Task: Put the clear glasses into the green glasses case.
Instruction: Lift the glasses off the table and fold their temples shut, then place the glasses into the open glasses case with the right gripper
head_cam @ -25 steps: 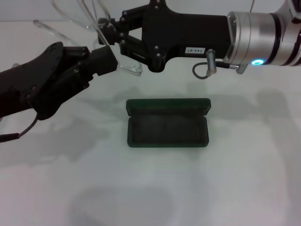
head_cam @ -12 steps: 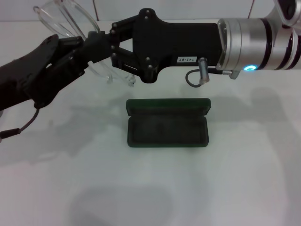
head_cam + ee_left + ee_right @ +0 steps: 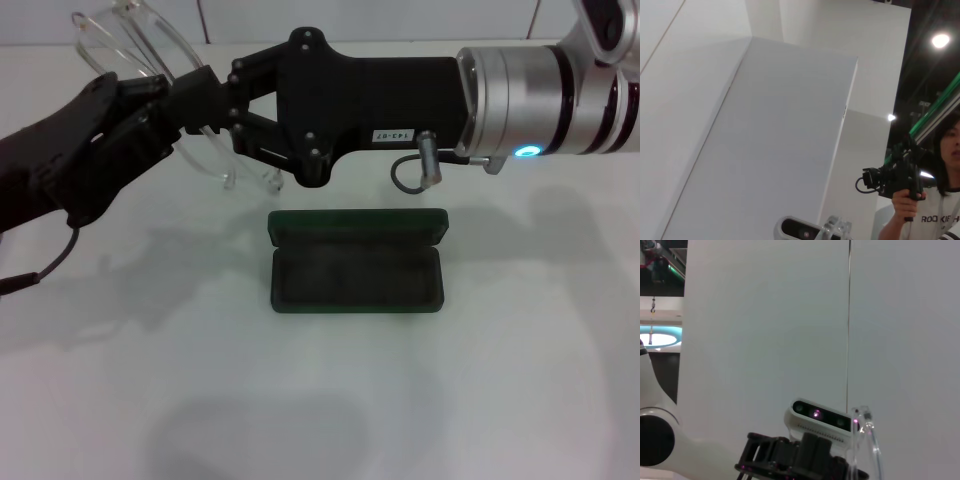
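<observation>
The clear glasses hang in the air at the back left, lenses up near the top edge and temple arms trailing down to about. My right gripper reaches in from the right and is shut on the frame. Meeting it from the left, my left gripper is shut on the glasses too. The green glasses case lies open on the white table, lid standing at the back, below and right of both grippers. In the right wrist view a clear temple arm rises beside the left gripper.
Only the case stands on the white table. The right arm's silver forearm spans the back right above the case. In the left wrist view a person with a camera stands off the table.
Both grippers have moved only a little, together with the glasses, and the lenses are still up at the top left. The case has not moved.
</observation>
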